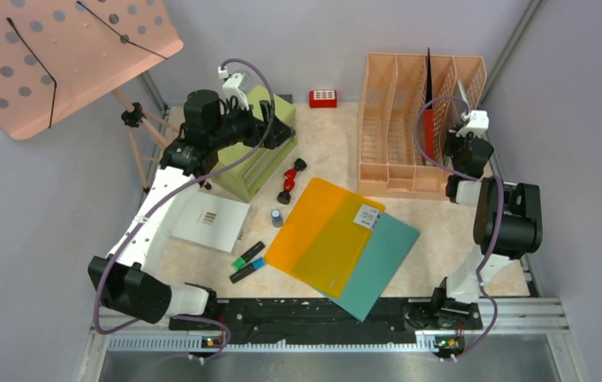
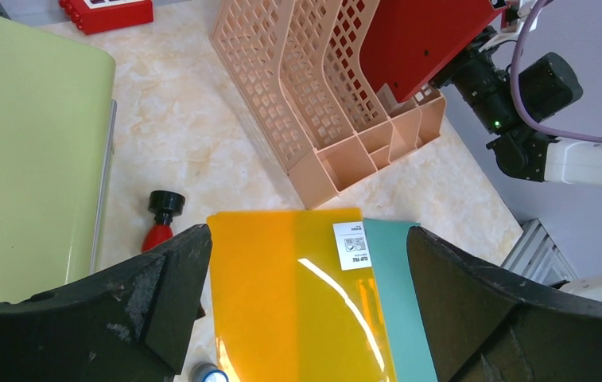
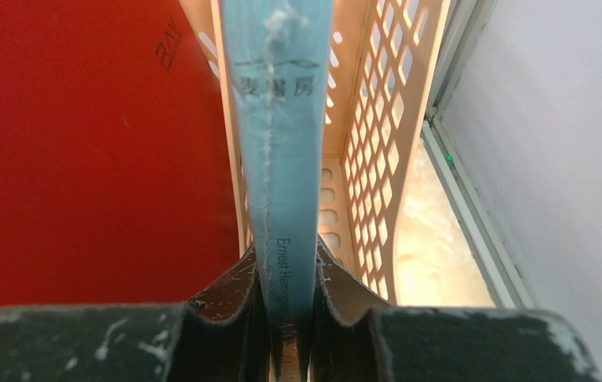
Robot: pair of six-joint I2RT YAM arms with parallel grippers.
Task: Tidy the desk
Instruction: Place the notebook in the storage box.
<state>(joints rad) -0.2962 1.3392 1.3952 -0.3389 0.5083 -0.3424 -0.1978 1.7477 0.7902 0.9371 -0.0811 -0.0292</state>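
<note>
Beige marble-patterned laminate makes up the desk (image 1: pixel 331 145), which fills the middle of the overhead view between grey walls, with a black-and-metal rail along its 6 o'clock edge.

Near the centre, tending toward 5 o'clock, we see an orange folder (image 1: pixel 317 237) lying flat and overlapping a teal folder (image 1: pixel 382 267). A white label (image 1: pixel 367 216) sits on the orange one's far corner. Just beside the folders at 9 o'clock stands a small blue-capped bottle (image 1: pixel 277 216), and past it at 11 o'clock lies a red-and-black dumbbell-shaped object (image 1: pixel 288 181). A green-tipped marker (image 1: pixel 246 258) and a blue-tipped marker (image 1: pixel 250 270) lie side by side toward 7 o'clock, with a white sheet (image 1: pixel 211 220) close by at 9 o'clock.

At 11 o'clock sits a green drawer cabinet (image 1: pixel 259 155), at 12 o'clock a red block (image 1: pixel 323 98), and at 1 o'clock a peach lattice file rack (image 1: pixel 393 119) with a red cover (image 2: pixel 433 44) standing in it.

The left gripper (image 2: pixel 307 239) hangs by the green drawer cabinet with its fingers spread wide and nothing between them. The right gripper (image 3: pixel 288 267) reaches into the rack, its fingers pinched onto the spine of a thin blue book (image 3: pixel 277 119). The book stands upright between the red cover and the rack's lattice wall.

A peach perforated board (image 1: pixel 67 56) stands off the desk at 10 o'clock.
</note>
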